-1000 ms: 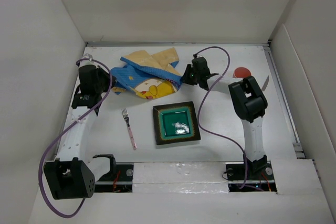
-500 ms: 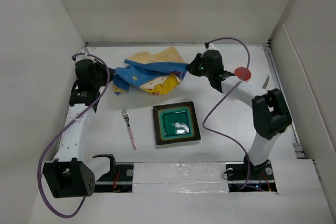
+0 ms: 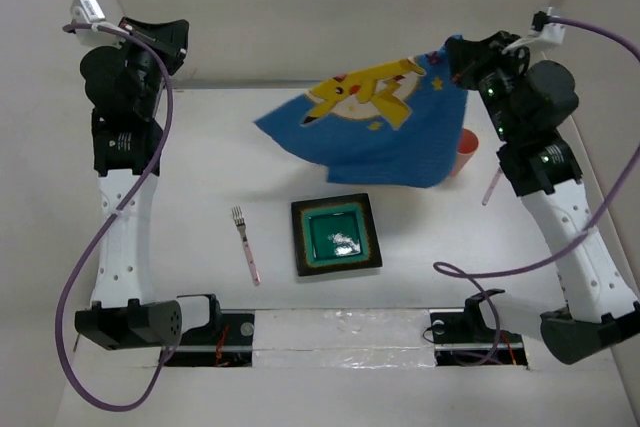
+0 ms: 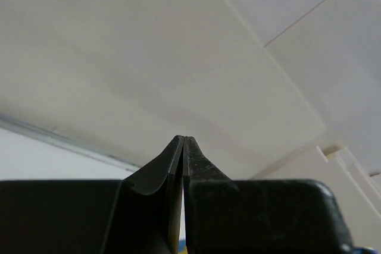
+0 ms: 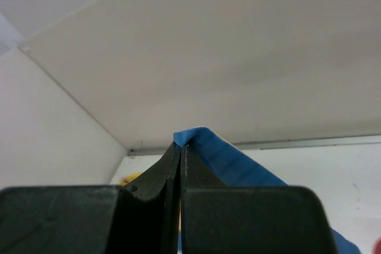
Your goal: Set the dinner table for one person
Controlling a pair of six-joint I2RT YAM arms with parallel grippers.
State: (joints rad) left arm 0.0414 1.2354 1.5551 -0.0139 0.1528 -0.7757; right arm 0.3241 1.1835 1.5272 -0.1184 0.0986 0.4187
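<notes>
1. Comparing with a second ago, the blue cloth mat (image 3: 385, 127) no longer lies crumpled at the far side of the dinner table (image 3: 200, 177). It now hangs spread out in the air above it, with the yellow cartoon print facing up.
2. Both arms have risen to high positions by the back corners.
3. The right gripper (image 3: 460, 52) was nearly shut a second ago and now has its fingers pressed together on the mat's upper right corner. In the right wrist view a fold of blue fabric (image 5: 226, 159) pokes out at the fingertips (image 5: 180, 146).
4. The left gripper (image 3: 172, 35) is closed fingertip to fingertip (image 4: 183, 139), and no cloth shows between its tips. The mat's left corner hangs free, well apart from it.
5. The mat is soft woven fabric, sagging in a loose rectangle.
6. The square plate (image 3: 337, 235) is glossy, with green glaze inside a dark rim. It sits where it was, near the table's middle.
7. The fork (image 3: 245, 244) has metal tines and a slim pink handle, and it lies left of the plate, unmoved.
8. The red cup (image 3: 467, 142) is round and partly hidden behind the mat's right edge.
9. The table is flat matte white, with plain white walls (image 3: 330, 17) around it.
</notes>
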